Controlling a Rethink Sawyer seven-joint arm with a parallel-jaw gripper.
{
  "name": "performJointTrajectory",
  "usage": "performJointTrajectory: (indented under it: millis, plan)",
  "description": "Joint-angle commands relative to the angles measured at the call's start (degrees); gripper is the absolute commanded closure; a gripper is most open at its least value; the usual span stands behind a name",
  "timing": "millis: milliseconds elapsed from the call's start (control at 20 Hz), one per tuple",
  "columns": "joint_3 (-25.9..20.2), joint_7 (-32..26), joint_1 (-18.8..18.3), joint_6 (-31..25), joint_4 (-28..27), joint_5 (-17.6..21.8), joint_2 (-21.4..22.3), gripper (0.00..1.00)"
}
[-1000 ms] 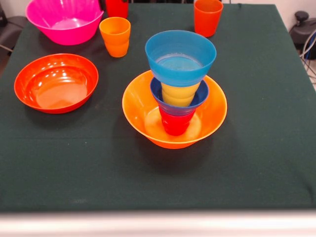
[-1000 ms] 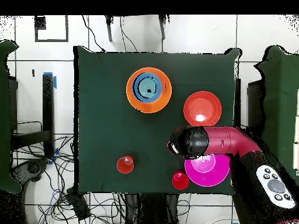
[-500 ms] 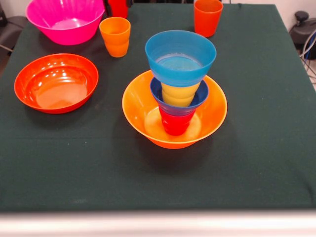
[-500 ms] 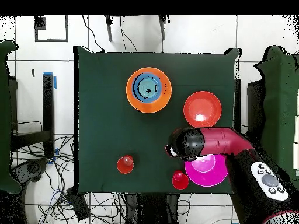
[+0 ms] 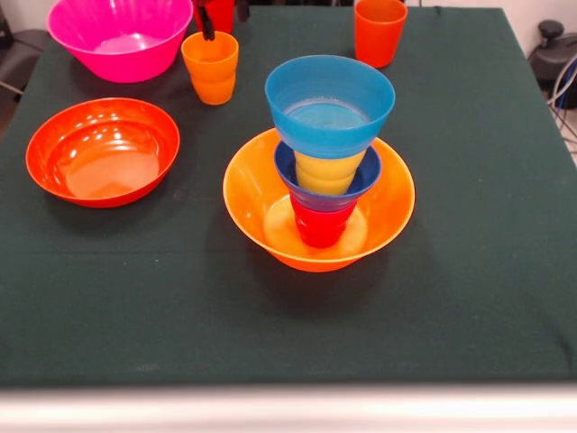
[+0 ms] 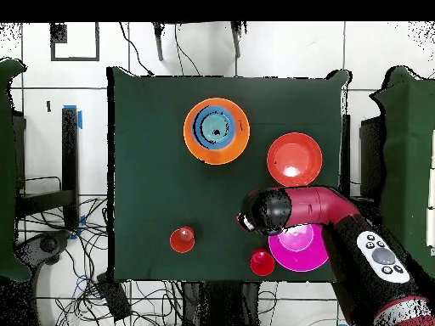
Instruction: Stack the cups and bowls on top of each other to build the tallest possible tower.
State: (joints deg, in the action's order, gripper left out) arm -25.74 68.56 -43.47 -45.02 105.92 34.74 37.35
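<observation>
1. Tower (image 5: 329, 162): four stacked parts in the yellow-orange bowl (image 5: 388, 212) at mid counter (image 5: 469, 298): one red cup (image 5: 321, 224), one dark blue bowl (image 5: 365, 180), one yellow cup (image 5: 328, 171), one light blue bowl (image 5: 329, 108) on top.
2. Loose bowls, two: orange-red bowl (image 5: 102, 152) and pink bowl (image 5: 119, 36), both well apart from the tower.
3. Loose cups, three: orange-yellow cup (image 5: 210, 67), orange cup (image 5: 380, 31), and a red cup (image 6: 262, 262) near the pink bowl.
4. Tool (image 5: 223, 18): tips straddle the orange-yellow cup's far rim; it is wide open and holds nothing.
</observation>
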Motion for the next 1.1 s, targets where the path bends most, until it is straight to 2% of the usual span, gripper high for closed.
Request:
performJointTrajectory:
  millis: [50, 850, 900, 1100]
  plan:
    - [-1.49, 0.25, 2.55, 4.99, -4.83, 4.18, -2.38, 0.0]
    - [0.47, 1.98, 6.06, 4.51, -8.63, 4.32, -4.54, 0.0]
    - [0.55, 2.1, 6.02, 4.93, -8.57, 4.03, -4.55, 1.0]
    - [0.77, 2.14, 6.19, 4.75, -8.71, 3.99, -4.57, 1.0]
